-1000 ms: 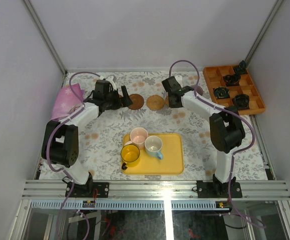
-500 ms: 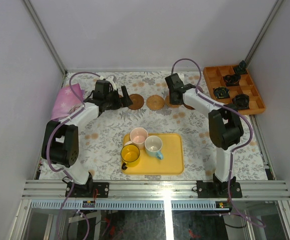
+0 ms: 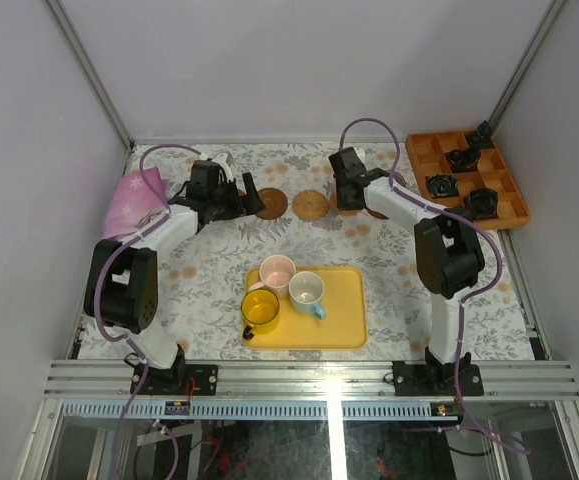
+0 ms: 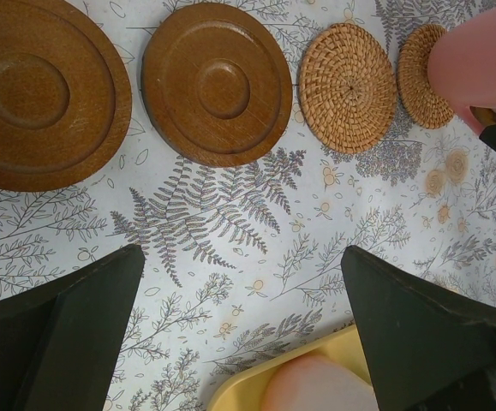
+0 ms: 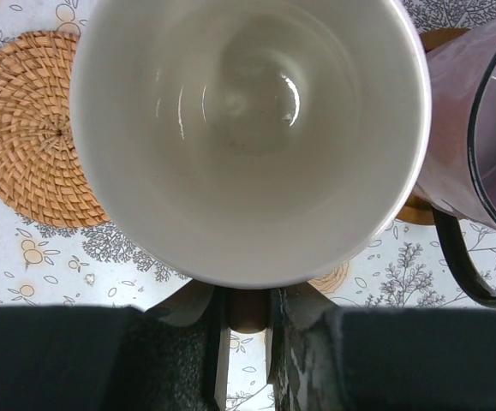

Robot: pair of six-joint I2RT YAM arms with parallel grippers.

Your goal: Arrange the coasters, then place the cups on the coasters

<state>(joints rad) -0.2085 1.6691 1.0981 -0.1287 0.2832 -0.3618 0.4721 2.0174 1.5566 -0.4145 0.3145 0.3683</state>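
**Salmon-pink cup** [image 5: 248,128]: pale inside, upright, gripped by its handle between the right fingers [image 5: 303,338], which are narrowed on it. It sits at the far side of the bench [image 3: 209,270], about 1 o'clock from the yellow tray [image 3: 344,320]. It hangs over one woven coaster [image 4: 415,77], and whether its base touches cannot be told. At its 9 o'clock a second woven coaster [image 5: 25,128] lies bare. At its 3 o'clock, just beside it, the mauve cup [image 5: 475,111] stands. The left fingers [image 4: 68,334] are spread wide and hold nothing, near the wooden coasters [image 4: 218,81]. Hazards, as judged: a handle-only grip may let the cup tilt, set it down off-centre, or nudge the mauve cup.
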